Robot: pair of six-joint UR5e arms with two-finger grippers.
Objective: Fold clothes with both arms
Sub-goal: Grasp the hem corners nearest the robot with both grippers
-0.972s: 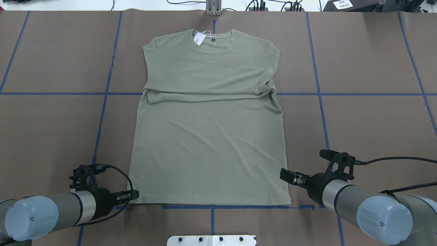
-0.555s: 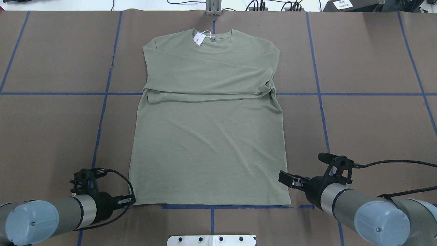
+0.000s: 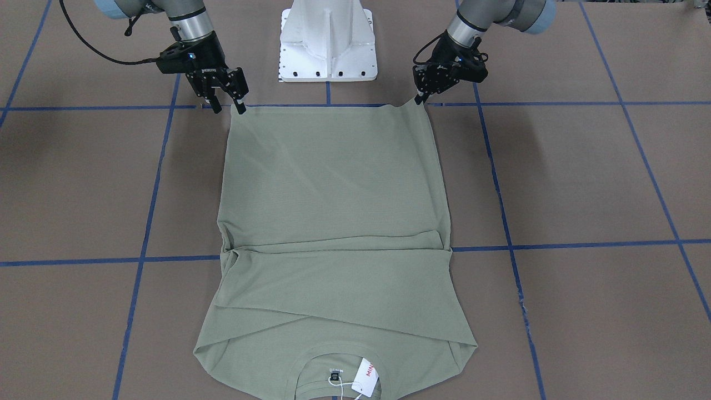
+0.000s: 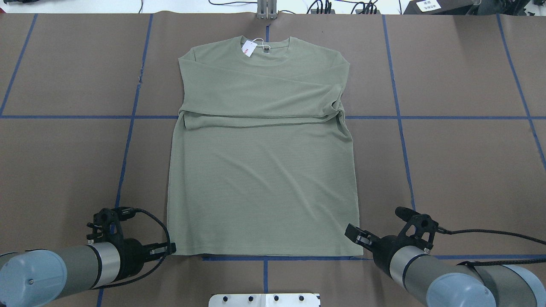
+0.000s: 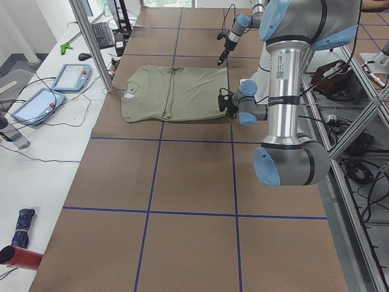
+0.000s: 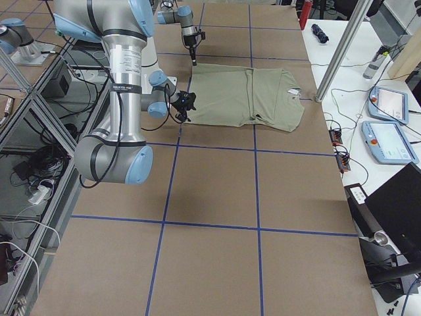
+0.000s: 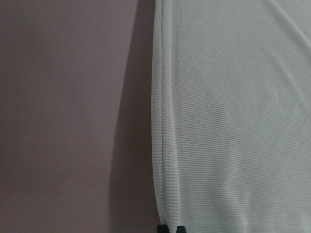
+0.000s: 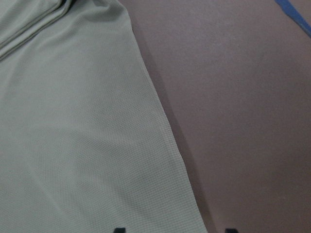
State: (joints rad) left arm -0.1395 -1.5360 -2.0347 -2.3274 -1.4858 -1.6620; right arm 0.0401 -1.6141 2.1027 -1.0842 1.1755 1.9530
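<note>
The sage-green shirt [image 4: 260, 170] lies flat on the brown table, its sleeves folded across the chest and the hang tag [image 4: 248, 49] at the far collar. My left gripper [image 4: 172, 248] sits at the near-left hem corner. In the left wrist view its fingertips [image 7: 163, 228] are pinched together on the hem edge [image 7: 160, 145]. In the front-facing view that corner lifts slightly toward the left gripper [image 3: 420, 100]. My right gripper [image 4: 353, 233] is open at the near-right hem corner. In the front-facing view the right gripper [image 3: 228, 106] straddles that corner with spread fingers.
The white base pedestal [image 3: 328, 39] stands just behind the hem, between the two arms. Blue tape lines [image 4: 401, 128] grid the table. A metal post [image 4: 266, 10] rises at the far edge, beyond the collar. Control tablets [image 5: 73, 76] and cables lie on the side bench.
The left gripper closed on the hem corner, and the shirt's near-left edge has shifted a little to the right. The right gripper slid back toward the near-right hem corner.
</note>
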